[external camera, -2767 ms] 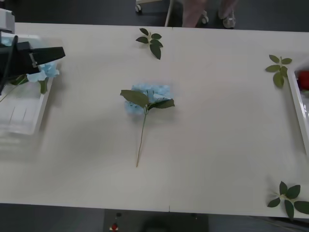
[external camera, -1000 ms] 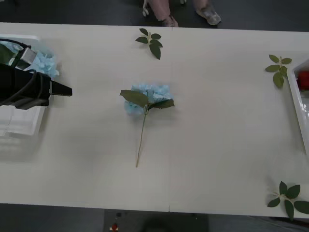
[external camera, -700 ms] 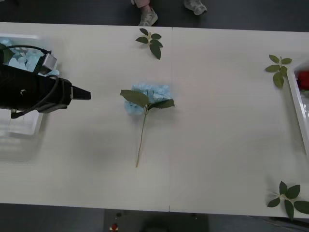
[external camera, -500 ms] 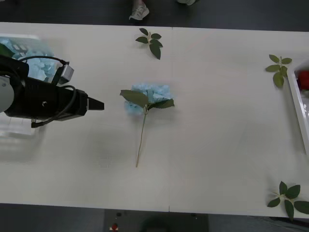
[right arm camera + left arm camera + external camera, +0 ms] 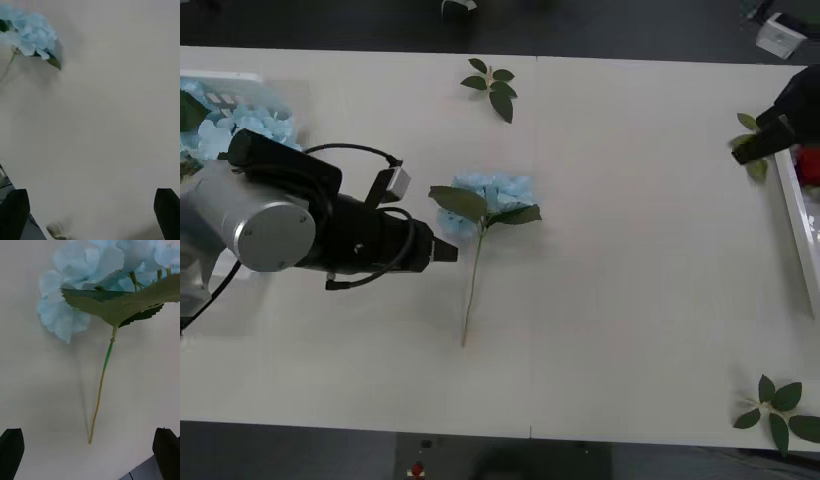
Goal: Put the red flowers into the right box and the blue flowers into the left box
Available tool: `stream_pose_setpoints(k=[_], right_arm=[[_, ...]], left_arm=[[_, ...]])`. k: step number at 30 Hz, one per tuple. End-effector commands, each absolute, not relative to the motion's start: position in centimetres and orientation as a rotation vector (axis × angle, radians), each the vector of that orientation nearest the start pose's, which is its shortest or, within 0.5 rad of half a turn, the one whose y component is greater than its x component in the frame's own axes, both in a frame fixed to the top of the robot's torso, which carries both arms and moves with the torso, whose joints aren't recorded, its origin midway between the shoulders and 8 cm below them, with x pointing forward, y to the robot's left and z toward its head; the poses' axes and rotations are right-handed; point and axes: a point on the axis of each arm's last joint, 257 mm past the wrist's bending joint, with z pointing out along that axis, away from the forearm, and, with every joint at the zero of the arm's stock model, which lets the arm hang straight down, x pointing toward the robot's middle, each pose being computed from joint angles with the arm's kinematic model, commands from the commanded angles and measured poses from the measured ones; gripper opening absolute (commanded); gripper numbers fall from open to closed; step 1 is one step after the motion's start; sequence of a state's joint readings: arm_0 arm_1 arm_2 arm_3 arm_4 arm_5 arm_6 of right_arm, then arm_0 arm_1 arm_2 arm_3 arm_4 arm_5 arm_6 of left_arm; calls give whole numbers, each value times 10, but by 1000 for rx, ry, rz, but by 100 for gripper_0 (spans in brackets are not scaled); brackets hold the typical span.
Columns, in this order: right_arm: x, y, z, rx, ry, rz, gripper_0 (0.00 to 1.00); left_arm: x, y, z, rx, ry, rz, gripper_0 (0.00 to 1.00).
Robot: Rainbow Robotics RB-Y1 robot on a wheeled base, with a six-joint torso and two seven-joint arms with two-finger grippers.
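Reaching in, the left hand (image 5: 448, 250) is spread wide and empty; best pinch the stem (image 5: 102, 397) ahead, under the bloom (image 5: 485, 202).

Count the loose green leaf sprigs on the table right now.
3: far-edge sprig, near-right-corner sprig, and one partly behind the right gripper. Others may be hidden.

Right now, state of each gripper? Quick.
Left gripper: open, holding nothing, beside the stem of the pale blue hydrangea flower lying mid-table.
Right gripper: open, holding nothing, at the table's far right edge.
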State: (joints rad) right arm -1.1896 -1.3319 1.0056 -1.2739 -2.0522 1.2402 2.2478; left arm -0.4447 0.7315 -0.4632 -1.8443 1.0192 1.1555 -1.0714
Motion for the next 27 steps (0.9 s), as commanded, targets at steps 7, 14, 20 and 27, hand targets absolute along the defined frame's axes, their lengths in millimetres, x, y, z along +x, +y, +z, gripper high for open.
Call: stream_pose_setpoints(k=[7, 14, 20, 27], right_arm=[[510, -195, -88, -1397, 1975, 464, 97], [486, -187, -98, -1571, 1841, 469, 97], [475, -223, -107, -1636, 1914, 409, 97], [479, -236, -108, -1610, 1948, 402, 97]], left_arm=[[469, 65, -264, 304, 2515, -606, 100], [478, 56, -289, 324, 2523, -560, 100], [481, 55, -303, 333, 2531, -528, 100], [477, 52, -313, 361, 2541, -496, 100]])
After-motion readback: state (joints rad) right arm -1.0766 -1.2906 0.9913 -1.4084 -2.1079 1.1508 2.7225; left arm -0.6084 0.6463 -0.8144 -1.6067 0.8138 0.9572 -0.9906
